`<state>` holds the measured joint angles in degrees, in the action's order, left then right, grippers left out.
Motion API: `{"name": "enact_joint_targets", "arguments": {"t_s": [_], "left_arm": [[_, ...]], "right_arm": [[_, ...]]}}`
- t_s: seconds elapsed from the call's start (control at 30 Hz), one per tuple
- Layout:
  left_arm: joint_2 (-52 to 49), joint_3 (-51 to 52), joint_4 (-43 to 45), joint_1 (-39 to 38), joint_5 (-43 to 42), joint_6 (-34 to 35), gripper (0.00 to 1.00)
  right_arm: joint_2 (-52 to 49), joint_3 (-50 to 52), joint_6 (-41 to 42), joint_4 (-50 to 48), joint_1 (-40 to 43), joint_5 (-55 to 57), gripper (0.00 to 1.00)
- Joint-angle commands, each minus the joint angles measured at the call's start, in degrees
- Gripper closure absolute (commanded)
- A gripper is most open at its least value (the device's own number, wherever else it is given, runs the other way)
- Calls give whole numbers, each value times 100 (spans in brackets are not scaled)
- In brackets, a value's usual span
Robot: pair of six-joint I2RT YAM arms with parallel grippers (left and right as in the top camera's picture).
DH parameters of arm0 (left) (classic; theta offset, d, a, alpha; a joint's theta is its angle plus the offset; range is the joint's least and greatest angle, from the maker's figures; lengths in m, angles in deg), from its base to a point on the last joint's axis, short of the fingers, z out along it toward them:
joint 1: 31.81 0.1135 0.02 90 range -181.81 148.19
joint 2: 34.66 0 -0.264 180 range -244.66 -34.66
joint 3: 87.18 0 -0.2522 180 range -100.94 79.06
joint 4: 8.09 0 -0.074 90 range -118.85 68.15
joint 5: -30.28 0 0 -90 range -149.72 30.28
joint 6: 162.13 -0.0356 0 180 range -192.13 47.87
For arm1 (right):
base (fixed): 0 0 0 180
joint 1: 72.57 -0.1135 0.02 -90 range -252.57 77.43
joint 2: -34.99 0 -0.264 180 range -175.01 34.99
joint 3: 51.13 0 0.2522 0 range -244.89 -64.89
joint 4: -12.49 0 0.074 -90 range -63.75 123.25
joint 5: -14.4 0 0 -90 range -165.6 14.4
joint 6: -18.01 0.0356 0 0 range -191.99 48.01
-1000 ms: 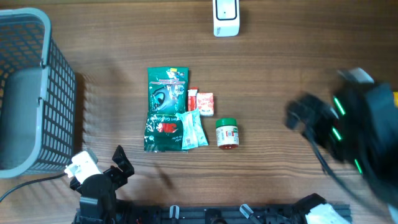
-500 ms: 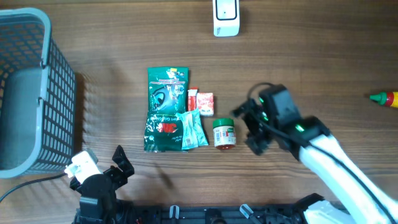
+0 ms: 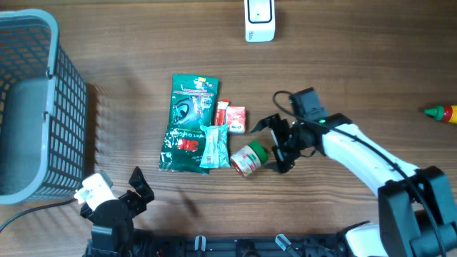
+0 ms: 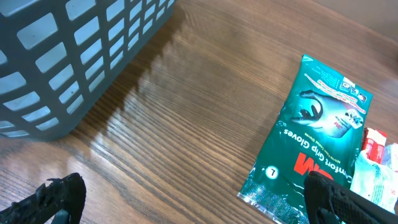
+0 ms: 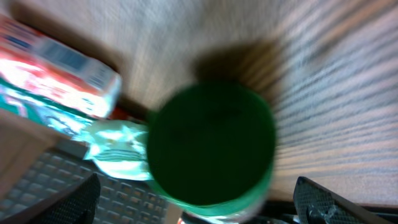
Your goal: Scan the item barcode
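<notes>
Grey mesh basket (image 3: 71, 128) at the wooden worktop's (image 3: 343, 64) left edge, red-and-yellow bottle (image 3: 441, 112) lying at far right

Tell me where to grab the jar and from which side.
Grip the green lid, coming from the right. The jar lies tipped, lid end toward the open right gripper, which faces it squarely with a finger on either side. Packets crowd its left, so the far end looks hard to reach.

table (image 3: 371, 78): wood, visible grain, faint sheen | basket (image 3: 68, 107): grey plastic lattice, matt | glove pack (image 3: 189, 121): glossy green film, creased | lid (image 5: 211, 146): smooth green plastic | scanner (image 3: 259, 18): white plastic, smooth
</notes>
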<state>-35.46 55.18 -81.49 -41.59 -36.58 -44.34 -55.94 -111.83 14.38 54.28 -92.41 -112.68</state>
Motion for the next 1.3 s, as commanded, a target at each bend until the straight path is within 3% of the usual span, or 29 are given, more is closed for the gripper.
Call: {"name": "enact_joint_targets", "arguments": {"t_s": [0.0,0.2,0.33,0.5,0.67,0.9,1.27], "left_arm": [[42,31,11,31,72,57,0],[42,31,11,31,74,59,0],[42,31,11,31,74,59,0],[42,31,11,31,74,59,0],[42,31,11,31,74,59,0],[42,31,11,31,74,57,0],[42,31,11,31,74,59,0]], "right_arm": [[516,-9,-726,-13,339,151,0],[1436,-17,-1333,225,496,503,0],[2024,-24,-1495,1158,509,669,0],[2345,-24,-776,2472,529,673,0],[2323,-17,-157,2822,527,472,0],[2317,286,1043,1993,522,481,0],[2315,1725,2785,-361,234,-459,0]]}}
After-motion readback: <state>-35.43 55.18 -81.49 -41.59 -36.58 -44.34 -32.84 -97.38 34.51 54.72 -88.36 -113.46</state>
